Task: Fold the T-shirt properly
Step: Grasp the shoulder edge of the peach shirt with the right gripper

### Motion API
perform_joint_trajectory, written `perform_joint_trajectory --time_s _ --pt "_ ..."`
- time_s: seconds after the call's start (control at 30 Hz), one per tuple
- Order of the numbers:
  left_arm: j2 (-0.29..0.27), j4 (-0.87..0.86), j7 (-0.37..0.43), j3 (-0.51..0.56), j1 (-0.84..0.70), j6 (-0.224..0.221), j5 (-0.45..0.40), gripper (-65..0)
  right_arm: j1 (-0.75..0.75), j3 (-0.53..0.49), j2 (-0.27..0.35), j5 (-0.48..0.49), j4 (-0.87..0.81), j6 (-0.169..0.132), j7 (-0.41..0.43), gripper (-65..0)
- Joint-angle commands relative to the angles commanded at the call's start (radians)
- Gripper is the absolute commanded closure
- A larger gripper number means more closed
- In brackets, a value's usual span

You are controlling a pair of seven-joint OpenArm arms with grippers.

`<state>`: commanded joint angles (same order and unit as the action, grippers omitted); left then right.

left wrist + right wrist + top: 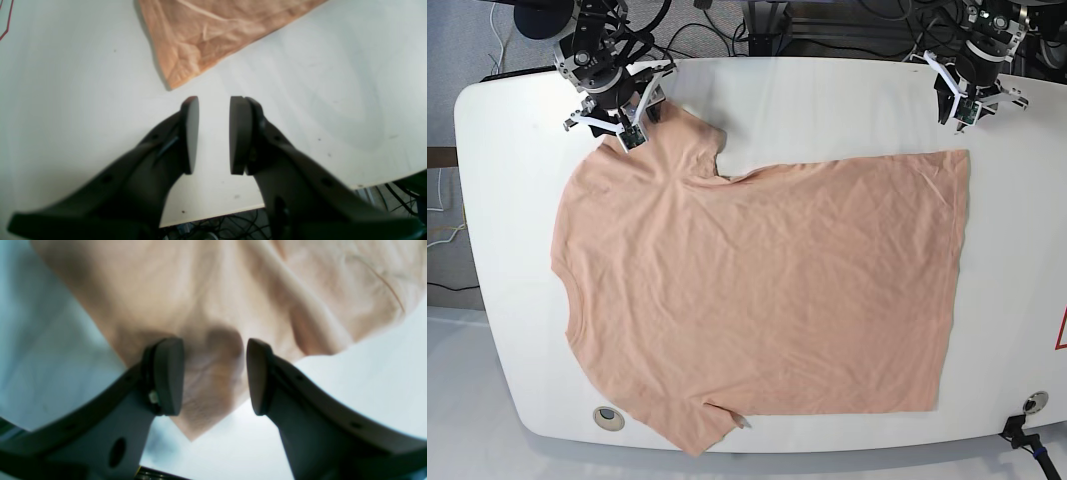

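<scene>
One T-shirt (767,290) lies flat, collar left, hem right

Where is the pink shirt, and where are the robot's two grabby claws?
T-shirt (767,290), base view, middle of the cloth.
Left gripper (213,135), left wrist view, between the fingertips.
Right gripper (215,376), right wrist view, between the fingertips.

Bare white table (827,100) lies open between the arms; the T-shirt (767,290) seemingly covers most remaining surface.
</scene>
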<state>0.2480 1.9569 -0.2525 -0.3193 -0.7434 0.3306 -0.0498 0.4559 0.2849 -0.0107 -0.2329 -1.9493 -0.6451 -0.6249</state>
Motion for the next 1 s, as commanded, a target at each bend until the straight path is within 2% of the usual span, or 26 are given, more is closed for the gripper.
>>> perform_joint_trajectory --time_s 0.2,0.5,0.57,1.0 --pt "-0.002 0.002 0.011 0.0 0.002 -0.006 0.005 -14.9 -0.007 0.006 -0.001 -0.001 0.01 -0.005 -0.008 -32.3" --pt "-0.006 -0.002 0.006 -0.002 0.006 -0.002 0.007 -15.7 -0.028 0.01 0.01 0.005 0.017 0.01 -0.019 -31.1" --pt "-0.029 -0.049 -0.021 -0.004 0.031 -0.005 0.003 -15.4 -0.052 -0.005 0.007 0.025 0.035 0.001 -0.013 -31.4" --pt "-0.028 -0.05 -0.021 -0.004 0.031 -0.003 0.005 -15.8 -0.055 0.001 0.005 0.03 0.031 0.001 -0.016 -31.4"
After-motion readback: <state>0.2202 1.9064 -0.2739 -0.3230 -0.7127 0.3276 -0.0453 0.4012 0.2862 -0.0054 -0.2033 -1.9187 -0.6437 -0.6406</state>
